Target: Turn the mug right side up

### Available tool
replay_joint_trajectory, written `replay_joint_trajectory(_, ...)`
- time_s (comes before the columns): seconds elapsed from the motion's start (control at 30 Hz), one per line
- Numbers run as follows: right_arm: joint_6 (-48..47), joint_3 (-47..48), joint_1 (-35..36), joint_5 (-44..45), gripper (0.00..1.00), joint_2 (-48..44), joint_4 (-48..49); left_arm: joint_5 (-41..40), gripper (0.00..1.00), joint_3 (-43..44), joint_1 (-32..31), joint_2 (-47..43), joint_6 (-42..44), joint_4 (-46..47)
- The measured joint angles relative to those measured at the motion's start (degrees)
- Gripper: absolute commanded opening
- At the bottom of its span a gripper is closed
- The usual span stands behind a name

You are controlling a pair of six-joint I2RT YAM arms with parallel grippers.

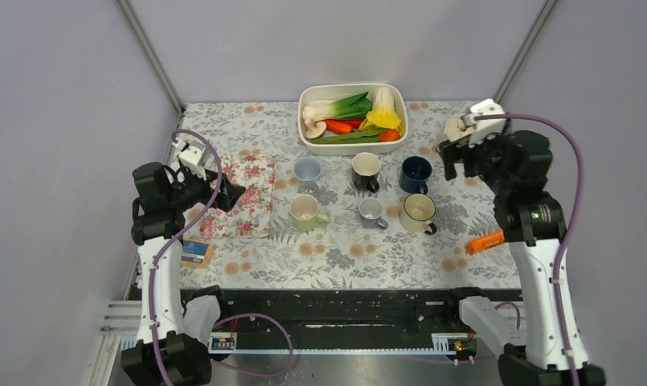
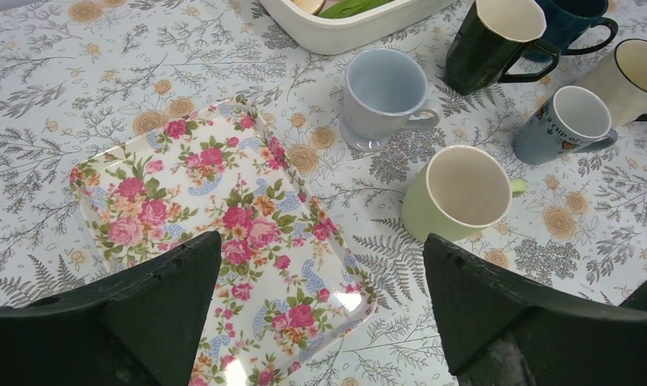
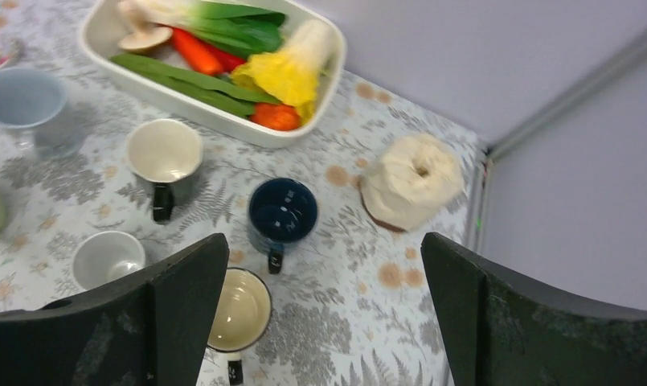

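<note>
Far row: the light blue mug [image 1: 307, 170], the black mug [image 1: 366, 170] and the dark blue mug [image 1: 415, 173] stand mid-table [image 1: 344, 265].
Near row: the green mug [image 1: 304, 211], the grey mug [image 1: 371, 211] and the cream mug [image 1: 419, 211].
Which way up: every mug shows its open mouth to the top, so each long line goes straight up and down.
Left side: the left gripper [image 2: 320, 249] is wide open and holds nothing. It hangs over the flowery tray [image 2: 199, 185], and the green mug is just to its right.
Right side: the right gripper [image 3: 324, 241] is wide open and holds nothing. It hangs to the right of the dark blue mug.
Job: I see no mug to flip, so it looks done.
</note>
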Motion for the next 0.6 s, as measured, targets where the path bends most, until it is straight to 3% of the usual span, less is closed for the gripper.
replay_joint_trajectory(0.13, 3.13, -3.96, -18.12, -10.19, 0.99, -5.35, 0.07, -0.63, 0.99, 0.0, 0.02, -0.72, 0.02, 0.0)
replay_joint_trajectory(0.27, 6.23, -9.35, -30.05, -18.27, 1.0, -9.11, 0.52, -1.22, 0.99, 0.0, 0.04, -1.75, 0.11, 0.02)
replay_joint_trajectory(0.37, 8.68, -13.81, -33.57, -18.8, 1.0, -11.78, 1.81, -1.53, 0.99, 0.0, 0.04, -2.01, 0.35, 0.02)
replay_joint_trajectory(0.6, 12.57, -17.4, -33.94, -13.79, 0.99, -16.92, 2.51, -2.8, 0.99, 0.0, 0.07, -2.99, 0.94, 0.04)
